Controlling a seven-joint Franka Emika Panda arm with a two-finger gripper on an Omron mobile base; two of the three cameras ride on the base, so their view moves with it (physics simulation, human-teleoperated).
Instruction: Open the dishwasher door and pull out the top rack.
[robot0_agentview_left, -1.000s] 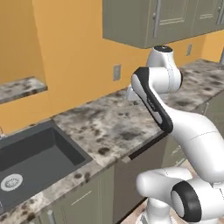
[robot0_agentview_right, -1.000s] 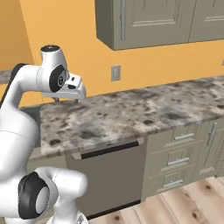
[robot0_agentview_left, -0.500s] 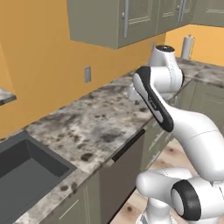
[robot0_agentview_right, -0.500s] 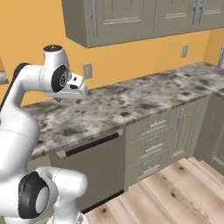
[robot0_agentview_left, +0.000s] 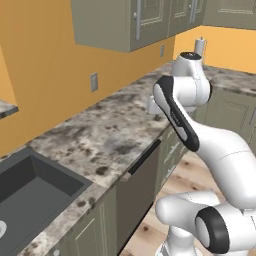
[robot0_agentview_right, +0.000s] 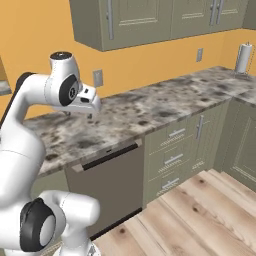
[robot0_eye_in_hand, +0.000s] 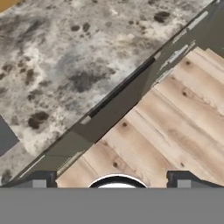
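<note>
The dishwasher door (robot0_agentview_right: 107, 185) is a flat dark grey panel under the speckled counter, and it stands closed. A long dark bar handle (robot0_agentview_right: 109, 154) runs along its top edge. In the left base view the door (robot0_agentview_left: 139, 186) appears edge-on; the hand view looks down on it as a dark strip (robot0_eye_in_hand: 124, 103). My gripper (robot0_agentview_right: 79, 115) hangs over the floor, in front of the door and well clear of the handle. Its fingertips (robot0_eye_in_hand: 40, 180) stand wide apart, open, with nothing between them. The top rack is hidden behind the closed door.
A black sink (robot0_agentview_left: 30, 192) lies left of the dishwasher. Olive drawers (robot0_agentview_right: 172, 150) sit to its right, with cabinets round the corner (robot0_agentview_right: 245, 145). A paper towel roll (robot0_agentview_right: 242, 57) stands on the far counter. Wood floor (robot0_agentview_right: 200, 215) lies in front; wall cabinets (robot0_agentview_right: 150, 20) hang above.
The whole picture has shifted in both base views, so the base has moved; the sink has slid left and the corner cabinets have come into view. The arm keeps its pose.
</note>
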